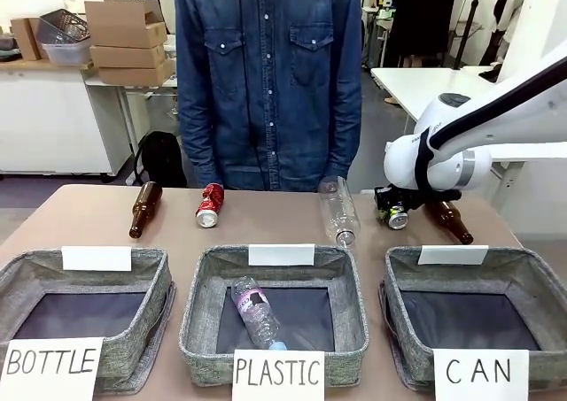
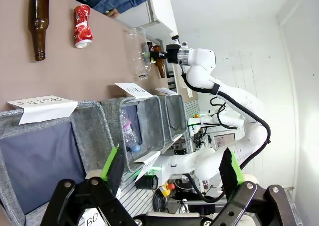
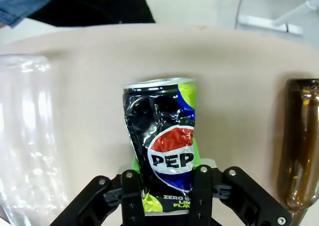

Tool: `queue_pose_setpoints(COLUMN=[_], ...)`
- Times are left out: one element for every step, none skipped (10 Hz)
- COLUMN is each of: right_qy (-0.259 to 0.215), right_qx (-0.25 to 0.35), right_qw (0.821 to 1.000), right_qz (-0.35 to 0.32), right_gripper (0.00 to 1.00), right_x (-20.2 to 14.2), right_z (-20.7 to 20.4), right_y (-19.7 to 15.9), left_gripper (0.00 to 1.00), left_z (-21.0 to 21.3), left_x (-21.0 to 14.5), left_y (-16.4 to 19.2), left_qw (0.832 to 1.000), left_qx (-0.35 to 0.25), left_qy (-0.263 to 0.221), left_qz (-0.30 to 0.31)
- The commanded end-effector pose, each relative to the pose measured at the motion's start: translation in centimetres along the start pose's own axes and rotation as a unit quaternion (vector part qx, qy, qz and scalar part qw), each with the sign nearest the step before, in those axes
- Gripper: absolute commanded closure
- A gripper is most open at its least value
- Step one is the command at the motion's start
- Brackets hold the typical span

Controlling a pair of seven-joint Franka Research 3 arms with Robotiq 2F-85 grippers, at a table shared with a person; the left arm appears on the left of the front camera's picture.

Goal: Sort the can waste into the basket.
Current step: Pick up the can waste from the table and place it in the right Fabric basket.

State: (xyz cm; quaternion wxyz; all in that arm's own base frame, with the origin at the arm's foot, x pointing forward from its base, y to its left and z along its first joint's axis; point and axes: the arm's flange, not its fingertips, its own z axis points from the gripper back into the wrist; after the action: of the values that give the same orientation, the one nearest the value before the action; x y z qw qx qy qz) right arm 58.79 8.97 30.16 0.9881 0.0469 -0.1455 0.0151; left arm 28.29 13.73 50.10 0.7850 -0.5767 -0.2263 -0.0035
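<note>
Right wrist view: right jaws pinch the crumpled dark can [image 3: 162,146]; left jaws spread wide.

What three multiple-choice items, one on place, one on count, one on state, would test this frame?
1. Where is the red can?
A) on the table
B) in the CAN bin
C) in a gripper

2. How many brown bottles lie on the table?
A) one
B) two
C) three

3. What is the right gripper doing?
A) open over a bin
B) shut on the dark can
C) open, holding nothing

Key:
1 A, since it lies on its side on the tabletop in front of the person.
2 B, since one lies toward the left end and one toward the right end.
3 B, since its green pads press on both sides of the crushed can.
</note>
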Motion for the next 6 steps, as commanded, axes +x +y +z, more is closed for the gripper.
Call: queue_pose_setpoints(right_qy=[-0.002,-0.005,0.0,0.011,0.027,0.046], right_qx=[-0.006,-0.006,0.003,0.026,0.032,0.01], right_qw=[1.0,1.0,1.0,0.999,0.998,0.998], right_qz=[-0.023,-0.026,-0.031,-0.039,-0.043,-0.048], right_gripper=[1.0,1.0,1.0,1.0,1.0,1.0], right_x=[0.3,0.3,0.5,0.4,-0.3,-1.8], right_z=[0.3,0.8,2.5,6.2,11.1,16.1], right_y=[0.0,-0.3,-0.7,-1.3,-2.4,-4.0], left_gripper=[0.0,0.0,0.0,0.0,0.0,0.0], left_z=[0.1,0.1,0.1,0.1,0.1,0.1], left_x=[0.0,0.0,0.0,0.0,0.0,0.0], left_y=[-0.1,-0.1,-0.1,-0.1,-0.1,-0.1], left_qw=[1.0,1.0,1.0,1.0,1.0,1.0], left_qx=[-0.005,-0.005,-0.005,-0.005,-0.005,-0.005], left_qy=[0.001,0.001,0.001,0.001,0.001,0.001], left_qz=[-0.009,-0.009,-0.009,-0.009,-0.009,-0.009])
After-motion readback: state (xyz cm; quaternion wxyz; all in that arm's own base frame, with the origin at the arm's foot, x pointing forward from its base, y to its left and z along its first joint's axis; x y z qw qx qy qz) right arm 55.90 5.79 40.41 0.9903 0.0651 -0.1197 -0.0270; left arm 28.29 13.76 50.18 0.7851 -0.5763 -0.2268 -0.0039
